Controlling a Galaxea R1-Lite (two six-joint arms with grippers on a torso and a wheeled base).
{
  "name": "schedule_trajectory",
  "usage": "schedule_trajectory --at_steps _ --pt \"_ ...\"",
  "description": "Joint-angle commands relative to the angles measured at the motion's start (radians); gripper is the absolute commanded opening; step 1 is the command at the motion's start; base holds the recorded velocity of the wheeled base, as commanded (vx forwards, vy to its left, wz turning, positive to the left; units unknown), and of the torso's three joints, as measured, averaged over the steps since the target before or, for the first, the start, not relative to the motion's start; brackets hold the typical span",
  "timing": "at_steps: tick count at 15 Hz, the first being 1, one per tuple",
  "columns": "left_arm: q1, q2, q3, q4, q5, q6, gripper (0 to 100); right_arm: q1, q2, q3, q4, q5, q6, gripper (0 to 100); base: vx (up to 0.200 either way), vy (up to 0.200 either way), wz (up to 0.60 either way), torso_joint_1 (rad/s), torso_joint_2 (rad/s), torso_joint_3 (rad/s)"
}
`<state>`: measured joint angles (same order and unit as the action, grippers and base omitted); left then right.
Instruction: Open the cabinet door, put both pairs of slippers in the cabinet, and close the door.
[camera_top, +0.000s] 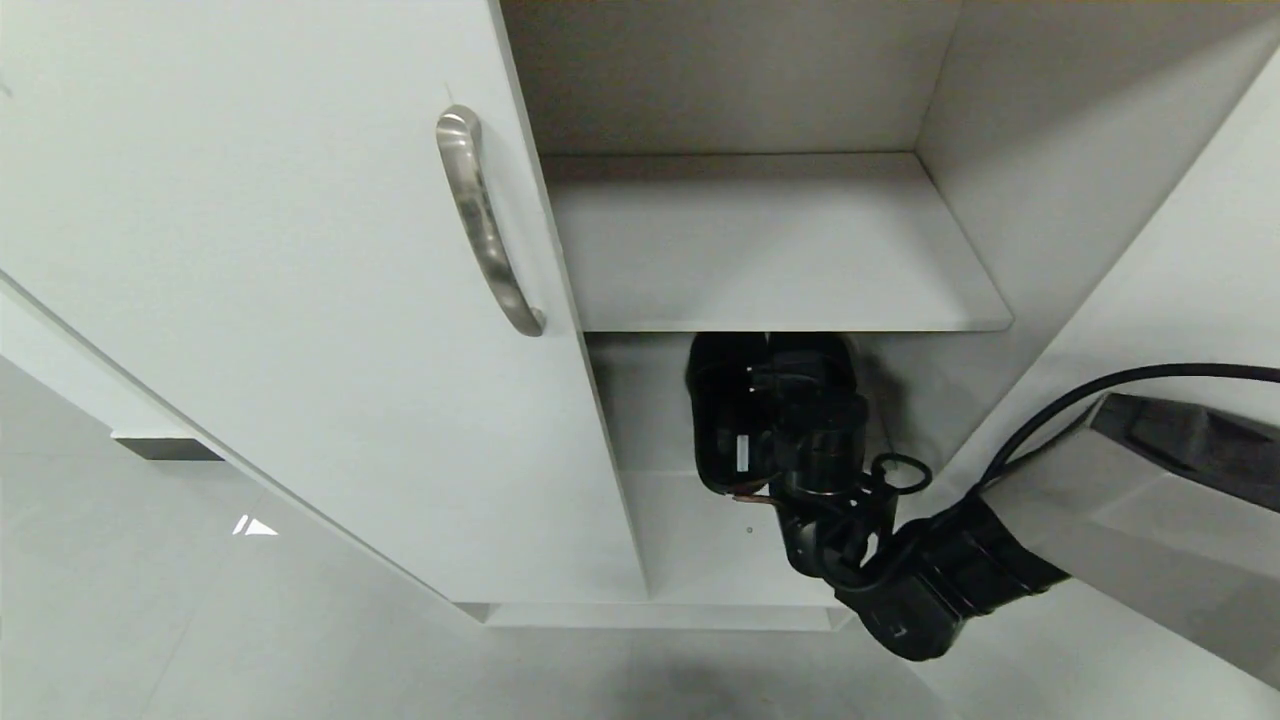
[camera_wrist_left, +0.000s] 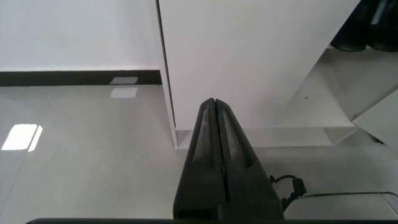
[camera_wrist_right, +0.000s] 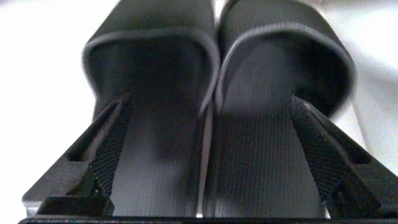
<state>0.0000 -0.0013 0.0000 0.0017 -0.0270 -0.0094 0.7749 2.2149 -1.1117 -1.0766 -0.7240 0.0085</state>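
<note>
two bumpy fingers (camera_wrist_right: 112, 143) of the right gripper (camera_wrist_right: 205, 102) stand open around one pair of slippers (camera_wrist_right: 155, 74), black, with round toes, side by side. they are low in the white cabinet (camera_top: 720, 540), under its one flat shelf (camera_top: 770, 240). the left gripper (camera_wrist_left: 214, 124) is pinched tight on nothing.
</note>
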Motion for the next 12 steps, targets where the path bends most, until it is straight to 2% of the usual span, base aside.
schedule_trajectory --at_steps 1,4,6,9,10,12 --pt "-0.002 0.001 0.000 0.000 0.001 0.000 0 0.037 -0.119 0.145 -0.054 0.028 0.001 100 -0.200 0.000 0.00 0.002 0.01 0.002" --pt "0.000 0.001 0.000 0.000 -0.001 0.000 0 0.078 -0.210 0.285 -0.111 0.071 0.014 100 -0.200 0.000 0.00 0.001 0.00 0.002" --pt "0.000 0.001 0.000 0.001 -0.001 0.000 0 0.115 -0.253 0.342 -0.112 0.075 0.025 100 -0.200 0.000 0.00 0.000 0.00 0.002" --pt "0.000 0.001 0.000 0.000 -0.001 0.000 0 0.122 -0.264 0.375 -0.132 0.089 0.025 100 -0.200 0.000 0.00 0.002 0.00 0.004" --pt "0.000 0.001 0.000 0.000 -0.001 0.000 0 0.124 -0.264 0.383 -0.132 0.091 0.025 0 -0.200 0.000 0.00 0.007 0.00 -0.007" --pt "0.000 0.001 0.000 0.000 -0.001 0.000 0 0.126 -0.271 0.395 -0.134 0.112 0.025 0 -0.200 0.000 0.00 0.002 0.00 0.002"
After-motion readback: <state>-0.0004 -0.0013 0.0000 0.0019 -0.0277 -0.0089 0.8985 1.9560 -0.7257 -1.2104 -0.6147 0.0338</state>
